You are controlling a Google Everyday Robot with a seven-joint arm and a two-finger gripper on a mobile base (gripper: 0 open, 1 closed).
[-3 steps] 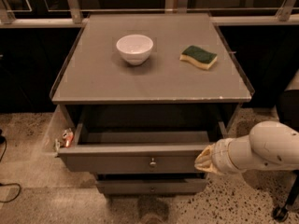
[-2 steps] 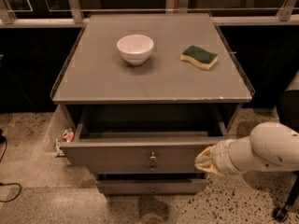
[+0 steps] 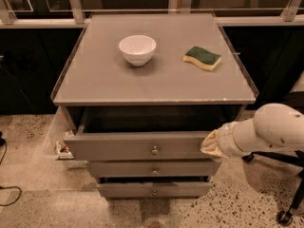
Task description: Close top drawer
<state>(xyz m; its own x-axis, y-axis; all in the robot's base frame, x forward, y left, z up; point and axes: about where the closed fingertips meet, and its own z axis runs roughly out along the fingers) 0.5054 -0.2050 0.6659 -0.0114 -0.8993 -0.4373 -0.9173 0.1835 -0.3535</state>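
— Speckled stone flooring (image 3: 38, 194) is running under a grey cabinet (image 3: 156, 82) set against dark windows. Where is your top drawer sitting?

— You are seeing the top drawer (image 3: 123, 147) directly beneath the cabinet's flat top. It is standing partly pulled out, with its dark inside showing behind the front panel. Its small round knob (image 3: 155, 150) is sitting at the middle of that panel.

— And your gripper?

— Your gripper (image 3: 211, 144) is resting against the right end of the drawer's front panel, its yellowish tip touching the grey wood. Whether the claw is spread or pressed together, you cannot tell from this angle. The white arm (image 3: 273, 127) is reaching in from the right edge.

— What is lying around it?

— The middle drawer front (image 3: 185, 167) and the bottom drawer front (image 3: 128, 190) are showing beneath the top drawer, each carrying its own knob. On the cabinet's top, a white bowl (image 3: 137, 49) is standing left of centre. A green-and-yellow sponge (image 3: 202, 58) is lying to its right, well apart from it. A small object (image 3: 61, 148) is lying on the floor beside the cabinet's left side; you cannot tell what it is. A black caster (image 3: 284, 217) is showing in the lower right corner.
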